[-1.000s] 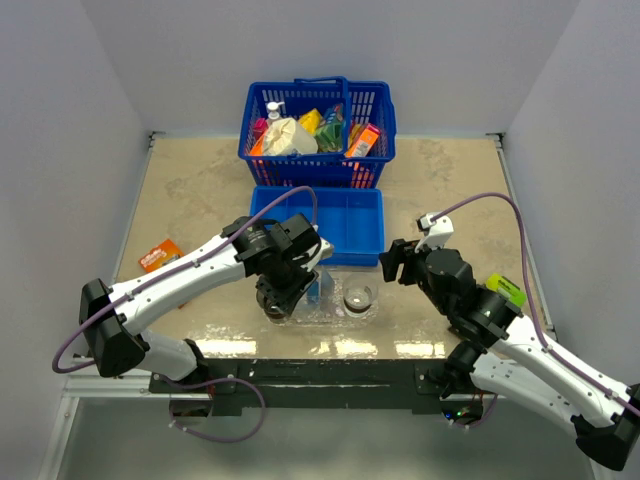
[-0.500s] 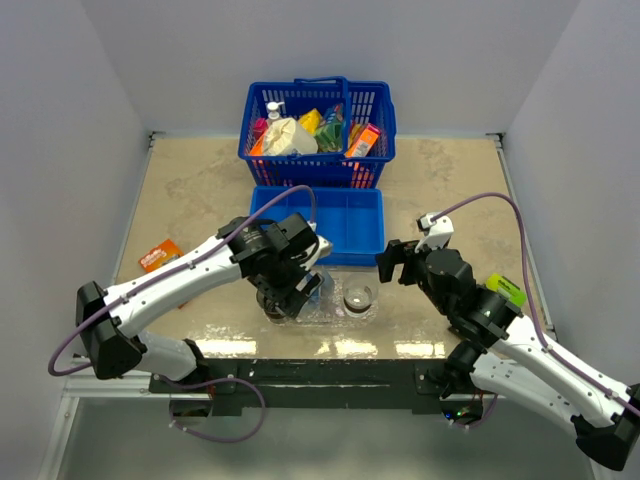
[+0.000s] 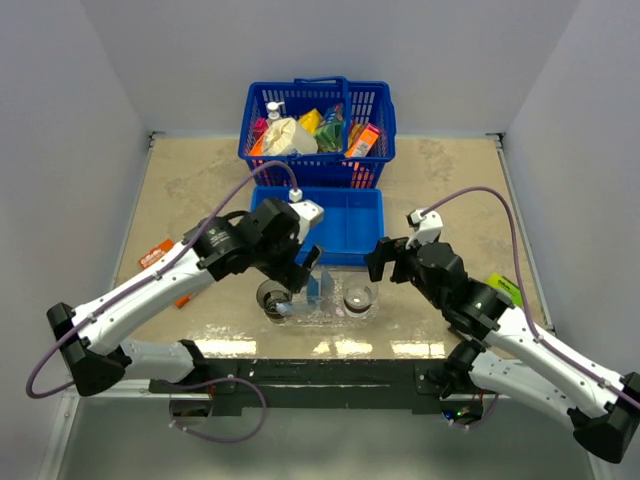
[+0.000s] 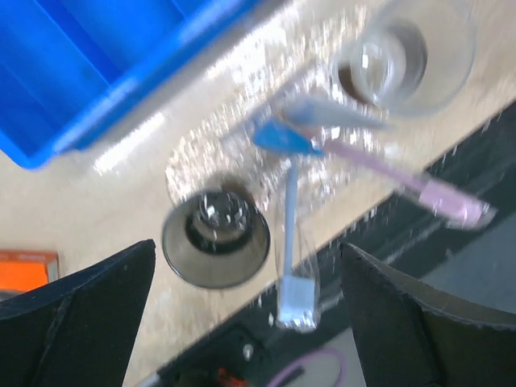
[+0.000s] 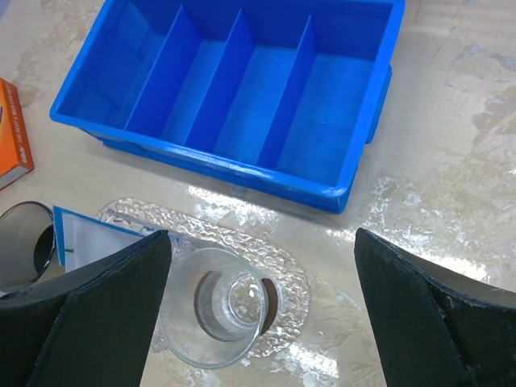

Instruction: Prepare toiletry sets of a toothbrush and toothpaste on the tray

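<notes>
Pink-tipped toothbrush and toothpaste down on tray: set likely done. Left hand and right hand just opened, left lifting toward 12 o'clock.

Left tool rose off the tray; it and right tool opened.

blue divided bin, handled basket, orange box

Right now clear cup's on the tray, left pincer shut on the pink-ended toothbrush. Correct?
No. The left pincer is open, holding nothing; the pink-ended toothbrush lies loose beneath it. The left wrist view shows that. The clear cup is on the tray.
</notes>
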Tool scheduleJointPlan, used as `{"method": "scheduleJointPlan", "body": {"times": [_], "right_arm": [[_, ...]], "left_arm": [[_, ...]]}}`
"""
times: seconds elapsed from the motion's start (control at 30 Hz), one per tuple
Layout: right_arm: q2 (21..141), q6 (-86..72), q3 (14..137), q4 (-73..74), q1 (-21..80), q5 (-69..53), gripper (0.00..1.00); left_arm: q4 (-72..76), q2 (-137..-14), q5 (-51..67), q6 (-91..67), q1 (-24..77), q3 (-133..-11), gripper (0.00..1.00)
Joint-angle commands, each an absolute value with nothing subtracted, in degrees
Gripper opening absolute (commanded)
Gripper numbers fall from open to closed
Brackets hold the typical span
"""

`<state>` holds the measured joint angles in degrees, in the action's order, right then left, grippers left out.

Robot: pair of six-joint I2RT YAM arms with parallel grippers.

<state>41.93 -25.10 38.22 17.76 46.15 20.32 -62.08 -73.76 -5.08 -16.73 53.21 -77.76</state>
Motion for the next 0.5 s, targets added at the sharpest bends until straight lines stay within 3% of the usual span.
{"method": "scheduleJointPlan", "body": {"times": [0.0, 0.3, 0.47], "right_arm": [[45.4, -26.3, 42.1, 13.2, 45.5, 19.6, 0.98], [49.6, -26.5, 46.1, 13.0, 35.1, 11.7, 0.98], [48.0, -26.1, 48.4, 16.4, 28.5, 10.2, 0.98]], "left_arm": [[-47.8, -67.1, -7.9, -15.2, 46.1, -73.2, 1.00], [-22.1, -58.1, -3.5, -14.9, 27.3, -58.5, 1.00], [-14.9, -54.7, -0.4, -15.8, 14.8, -52.0, 1.00]]}}
